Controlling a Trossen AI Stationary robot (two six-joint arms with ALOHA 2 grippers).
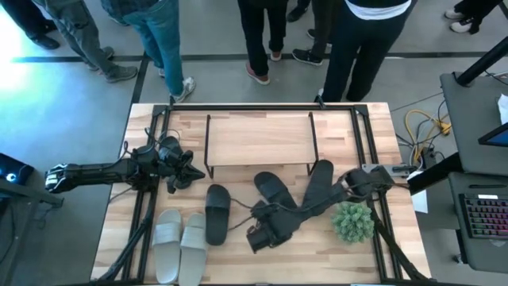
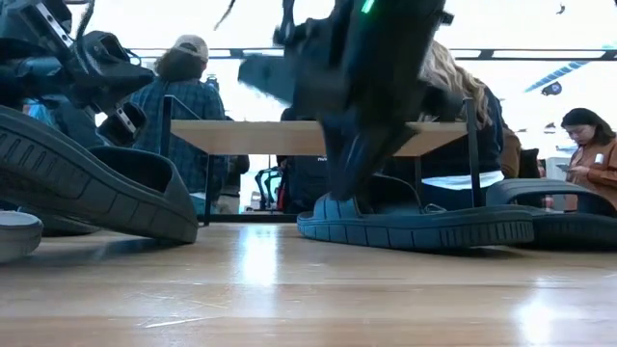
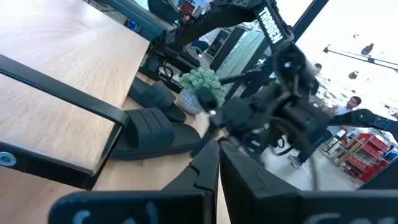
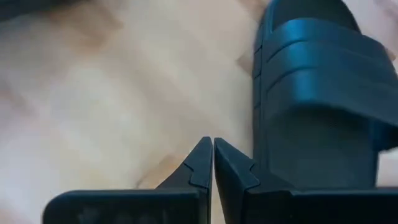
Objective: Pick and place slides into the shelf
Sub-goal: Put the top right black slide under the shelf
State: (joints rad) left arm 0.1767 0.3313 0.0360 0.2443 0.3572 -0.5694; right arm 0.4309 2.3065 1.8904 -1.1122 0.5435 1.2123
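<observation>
Hovering with its fingers pressed together and empty, the right pincer (image 1: 255, 237) hangs beside a plain black slip-on slide (image 1: 274, 191) lying on the desk before the light-wood, wire-legged shelf (image 1: 258, 137). It should probably stay shut for now and nudge the slide straight beside its mate. The left pincer (image 1: 193, 173), likewise pressed together, waits near the shelf's left end.

— What do the arms look like from where you sit?

— Both are dark, near black. My left arm (image 1: 87, 171) is a slim tube with a white band near its base. The right arm (image 3: 273, 37) has "TROSSEN" in white letters on one link, and I see a small green light on its housing in the low view.

— And the grippers?

— The right gripper (image 4: 212, 163) has two flat black fingers with stepped, notched inner edges narrowing to points. The left gripper (image 3: 219, 163) is built the same.
</observation>
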